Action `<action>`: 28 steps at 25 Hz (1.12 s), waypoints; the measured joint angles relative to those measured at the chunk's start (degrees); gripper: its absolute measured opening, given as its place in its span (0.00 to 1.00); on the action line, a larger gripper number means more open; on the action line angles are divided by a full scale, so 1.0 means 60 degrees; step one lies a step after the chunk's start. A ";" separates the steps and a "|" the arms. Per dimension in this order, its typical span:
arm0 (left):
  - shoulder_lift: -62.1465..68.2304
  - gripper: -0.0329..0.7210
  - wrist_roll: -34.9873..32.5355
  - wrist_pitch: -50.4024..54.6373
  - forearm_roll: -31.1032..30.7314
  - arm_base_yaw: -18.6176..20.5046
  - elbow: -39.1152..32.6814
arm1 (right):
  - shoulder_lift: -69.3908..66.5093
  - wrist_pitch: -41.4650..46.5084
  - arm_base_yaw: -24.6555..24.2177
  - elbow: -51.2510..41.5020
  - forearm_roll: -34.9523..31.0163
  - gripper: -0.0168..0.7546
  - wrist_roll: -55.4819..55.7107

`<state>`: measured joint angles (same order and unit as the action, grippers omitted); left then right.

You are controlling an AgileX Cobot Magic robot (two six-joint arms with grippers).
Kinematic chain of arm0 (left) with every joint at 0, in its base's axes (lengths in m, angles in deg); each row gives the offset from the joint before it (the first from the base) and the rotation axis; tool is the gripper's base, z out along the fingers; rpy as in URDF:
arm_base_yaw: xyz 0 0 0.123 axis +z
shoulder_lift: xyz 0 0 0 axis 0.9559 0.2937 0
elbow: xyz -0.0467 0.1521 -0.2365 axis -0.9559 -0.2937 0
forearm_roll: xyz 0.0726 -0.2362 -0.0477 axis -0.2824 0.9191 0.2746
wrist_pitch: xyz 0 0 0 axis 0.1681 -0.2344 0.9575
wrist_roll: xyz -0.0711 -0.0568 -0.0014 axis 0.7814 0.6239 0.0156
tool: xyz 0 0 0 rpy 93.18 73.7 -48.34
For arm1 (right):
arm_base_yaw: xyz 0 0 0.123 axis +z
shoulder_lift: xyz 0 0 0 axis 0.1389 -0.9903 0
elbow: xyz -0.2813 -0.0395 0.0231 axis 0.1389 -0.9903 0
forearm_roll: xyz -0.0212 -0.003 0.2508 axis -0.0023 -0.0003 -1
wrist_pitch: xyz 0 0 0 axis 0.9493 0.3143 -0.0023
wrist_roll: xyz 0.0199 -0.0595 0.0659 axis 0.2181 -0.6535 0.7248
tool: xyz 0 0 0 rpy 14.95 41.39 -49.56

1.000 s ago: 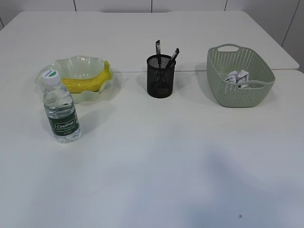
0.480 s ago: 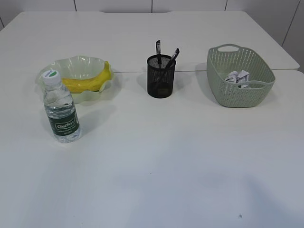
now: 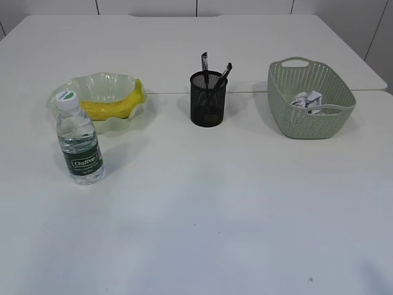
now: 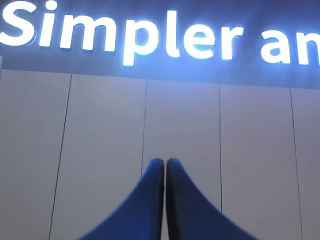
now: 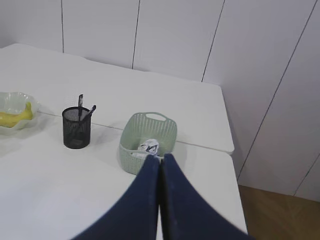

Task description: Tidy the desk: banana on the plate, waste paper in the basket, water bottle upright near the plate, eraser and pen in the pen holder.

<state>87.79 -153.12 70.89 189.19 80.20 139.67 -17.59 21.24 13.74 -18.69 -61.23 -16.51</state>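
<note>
1. Banana (image 3: 113,106) lying in the plate (image 3: 101,82) at far left, long axis left to right; water bottle (image 3: 79,140) upright just near of the plate
2. Waste paper (image 3: 306,99) inside the basket (image 3: 284,117) at far right; pen (image 3: 221,74) standing in the pen holder (image 3: 208,99) at middle; eraser not discernible
3. Left hand (image 4: 165,165) clenched, empty, pointed at a wall; right hand (image 5: 160,159) clenched, empty, raised on the near right, basket lying beyond it
4. Near half of the tabletop (image 3: 202,221) bare and open; judged finished, nothing left to reach for
</note>
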 joint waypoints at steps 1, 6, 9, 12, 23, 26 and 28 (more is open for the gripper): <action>-0.0161 0.01 0.0000 0.0000 0.0000 0.0000 -0.0296 | 0.0231 -0.0017 0.0000 -0.0238 0.0000 0.01 0.0143; -0.1162 0.01 0.0160 0.0000 0.0000 0.0000 -0.1633 | 0.1343 -0.0036 0.0000 -0.1276 0.0000 0.01 0.0894; -0.1524 0.01 0.0577 0.0143 0.0000 0.0000 -0.2214 | 0.1791 -0.0036 0.0000 -0.1647 0.0000 0.01 0.1054; -0.1678 0.01 0.1063 0.0794 0.0000 0.0000 -0.2695 | 0.1927 -0.0036 0.0000 -0.1824 -0.0022 0.01 0.1097; -0.1698 0.01 0.7149 0.6575 -0.8273 0.0053 -0.3212 | 0.1963 -0.0054 0.0000 -0.2702 -0.0447 0.01 0.1133; -0.1698 0.01 0.7517 0.7250 -0.9047 0.0053 -0.3212 | 0.1963 -0.0054 0.0000 -0.3050 -0.0621 0.01 0.1133; -0.1698 0.01 0.7765 0.7620 -0.9470 0.0053 -0.3212 | 0.2019 -0.0054 0.0000 -0.3302 -0.0780 0.01 0.1133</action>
<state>77.60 -106.54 116.61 132.37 80.52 120.40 -5.47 20.92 13.74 -38.50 -65.91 -9.71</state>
